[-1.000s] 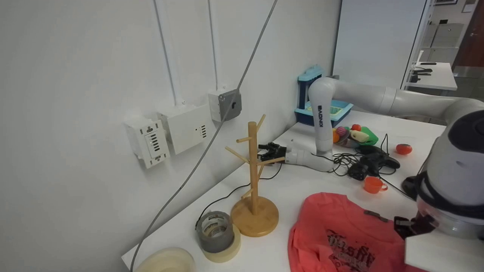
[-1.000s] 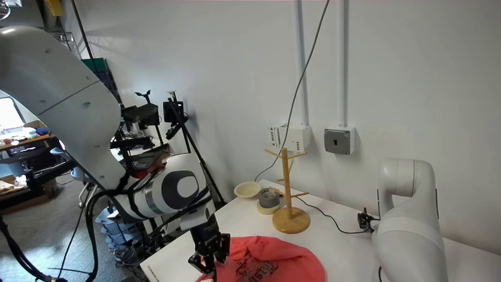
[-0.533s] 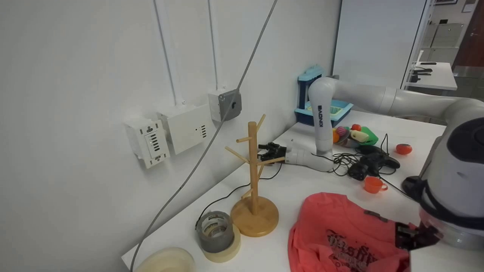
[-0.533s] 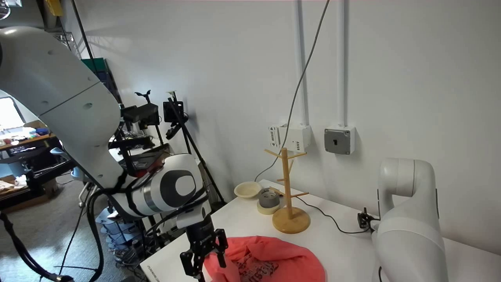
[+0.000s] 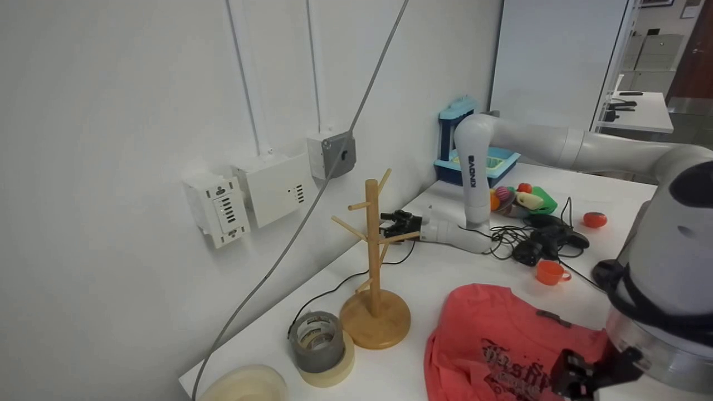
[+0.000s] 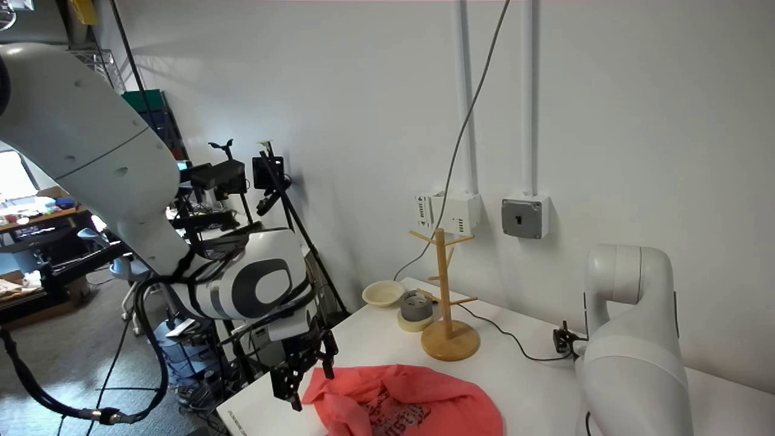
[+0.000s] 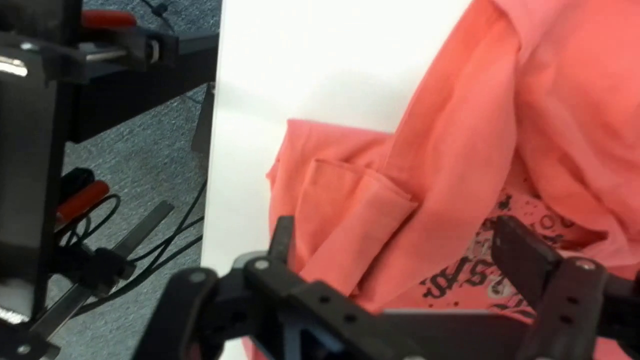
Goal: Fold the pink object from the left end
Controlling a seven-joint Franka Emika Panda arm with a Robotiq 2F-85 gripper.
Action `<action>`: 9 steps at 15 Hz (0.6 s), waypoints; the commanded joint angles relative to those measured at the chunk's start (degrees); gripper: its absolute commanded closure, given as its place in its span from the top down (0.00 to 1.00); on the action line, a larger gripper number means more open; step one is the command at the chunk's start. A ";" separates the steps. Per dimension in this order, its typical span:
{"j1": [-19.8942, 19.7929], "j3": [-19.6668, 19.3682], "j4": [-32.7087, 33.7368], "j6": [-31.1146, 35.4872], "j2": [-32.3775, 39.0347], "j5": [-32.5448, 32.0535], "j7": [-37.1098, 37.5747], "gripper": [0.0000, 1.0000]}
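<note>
Hanging over the shirt, the gripper has its 2 fingers spread wide and isn't gripping anything, with pink cloth below the gap. Can't tell if either tip brushes the fabric. The shirt's lying on the white table, kinda rumpled, with a flap of it doubled back near the table edge and folds covering some of the print. In both exterior views the mug tree stands near it, with 2 tape rolls stacked just beside the base, gray on top. Past those sits a pale bowl. In an exterior view an orange cup sits near the shirt too.
</note>
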 commanded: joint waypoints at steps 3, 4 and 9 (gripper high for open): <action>-0.29 3.38 -0.18 11.31 2.93 7.50 -6.40 1.00; 0.04 3.53 -0.10 13.66 4.17 7.94 -6.79 1.00; -1.08 6.99 1.72 22.92 12.42 9.47 -8.61 1.00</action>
